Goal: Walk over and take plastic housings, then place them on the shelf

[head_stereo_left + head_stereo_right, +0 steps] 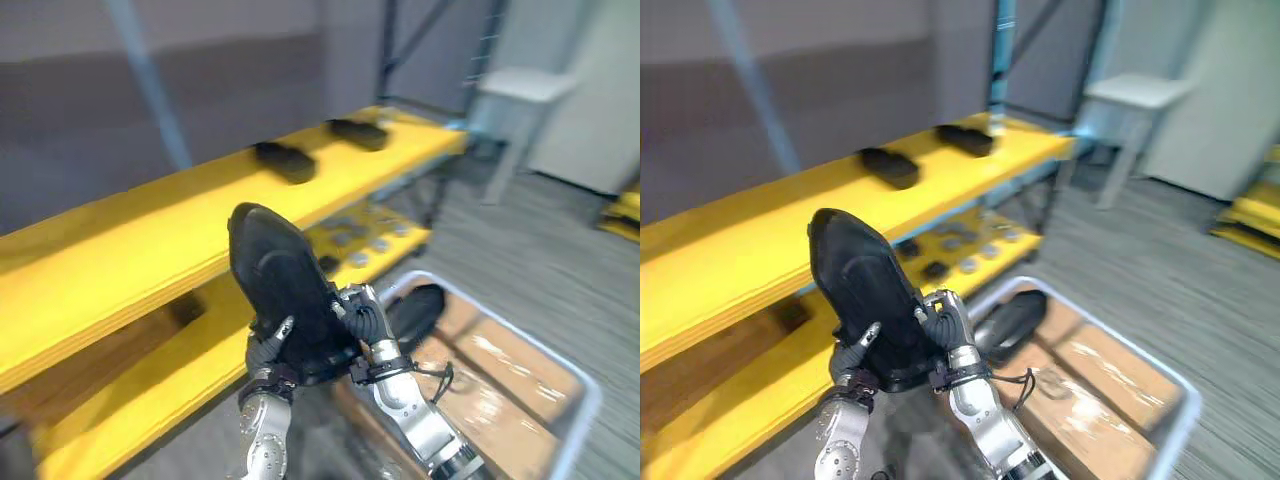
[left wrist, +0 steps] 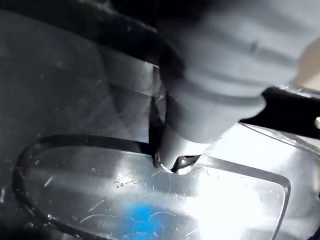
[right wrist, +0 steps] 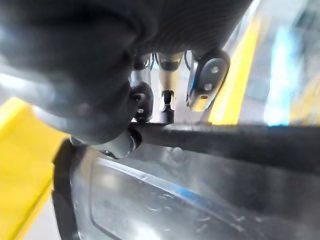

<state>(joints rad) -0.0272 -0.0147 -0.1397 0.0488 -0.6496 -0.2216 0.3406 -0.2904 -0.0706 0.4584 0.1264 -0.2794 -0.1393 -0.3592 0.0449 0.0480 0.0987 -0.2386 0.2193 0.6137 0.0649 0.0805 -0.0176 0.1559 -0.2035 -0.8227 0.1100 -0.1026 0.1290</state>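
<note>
The black housing (image 1: 280, 270), a smooth, glossy, rounded shell of moulded plastic that tapers towards its top, is held tilted up in the air just in front of the yellow shelf (image 1: 120, 240), at about the height of its top board. The left hand (image 1: 268, 350) and right hand (image 1: 365, 320) grip it from either side, fingers (image 3: 205, 75) curled round its lower rim, probably because the shell is too broad and slick for one hand. On the shelf's flat top board lie two more housings (image 1: 285, 160) (image 1: 358, 133), well apart from the held one; small parts (image 1: 360, 235) sit on its lower board. Beside the shelf, a grey bin (image 1: 590, 395) holds another housing (image 1: 415, 310).
</note>
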